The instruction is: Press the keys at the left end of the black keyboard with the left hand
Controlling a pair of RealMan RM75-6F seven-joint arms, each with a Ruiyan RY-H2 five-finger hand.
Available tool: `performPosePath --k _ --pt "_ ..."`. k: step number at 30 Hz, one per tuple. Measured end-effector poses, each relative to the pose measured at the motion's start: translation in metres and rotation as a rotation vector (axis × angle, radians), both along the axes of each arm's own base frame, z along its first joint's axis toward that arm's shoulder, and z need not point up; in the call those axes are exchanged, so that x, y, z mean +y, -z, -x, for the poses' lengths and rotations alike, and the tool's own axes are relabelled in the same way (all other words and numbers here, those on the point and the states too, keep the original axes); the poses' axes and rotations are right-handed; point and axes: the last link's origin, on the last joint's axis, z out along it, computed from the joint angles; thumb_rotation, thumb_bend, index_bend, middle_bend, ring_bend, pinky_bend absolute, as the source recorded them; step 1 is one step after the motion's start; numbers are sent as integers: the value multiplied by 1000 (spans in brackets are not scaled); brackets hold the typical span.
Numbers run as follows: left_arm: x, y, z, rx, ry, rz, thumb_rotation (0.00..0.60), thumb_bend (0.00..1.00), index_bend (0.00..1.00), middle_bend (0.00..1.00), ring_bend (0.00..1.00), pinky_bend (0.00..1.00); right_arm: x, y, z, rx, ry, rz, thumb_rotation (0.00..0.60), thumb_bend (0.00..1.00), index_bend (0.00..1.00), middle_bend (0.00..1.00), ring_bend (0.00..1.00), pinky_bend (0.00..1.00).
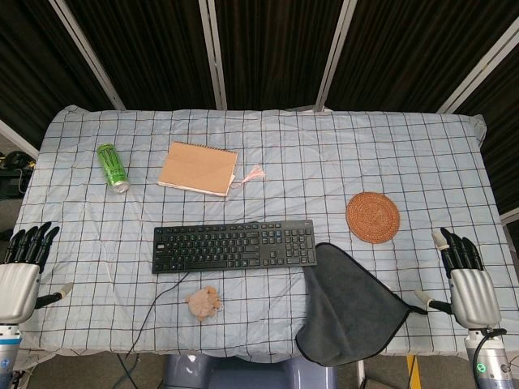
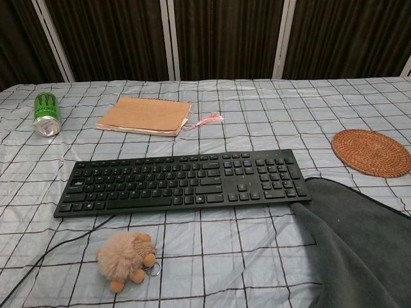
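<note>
I see black keyboard (image 1: 234,246), flat, matte, mid-frame on checked desk (image 1: 324,154) | left hand (image 1: 22,278) lower left, fingers apart, empty | right hand (image 1: 468,279) lower right, likewise

My left hand (image 1: 23,275): silver-grey metal palm shell, black fingers (image 1: 32,241), thumb with a pale grey tip. Wrist below it is silver with a blue band at the frame edge. My right hand (image 1: 469,284): same build, silver-grey shell, black fingers (image 1: 462,247), one with a light beige tip, black thumb with a grey tip. Right wrist is grey with a small green light and a thin black cable beside it. Chest view shows neither hand.
</note>
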Motion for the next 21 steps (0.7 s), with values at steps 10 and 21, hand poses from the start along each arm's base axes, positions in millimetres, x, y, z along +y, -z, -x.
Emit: performPosePath --k 10,21 --pt "-1 1 0 5 3 5 600 80 0 0 0 0 1 0 -1 -3 3 -3 600 83 0 0 0 0" --pt "4 2 -6 9 14 19 600 96 0 0 0 0 0 1 0 -10 14 -13 600 83 0 0 0 0"
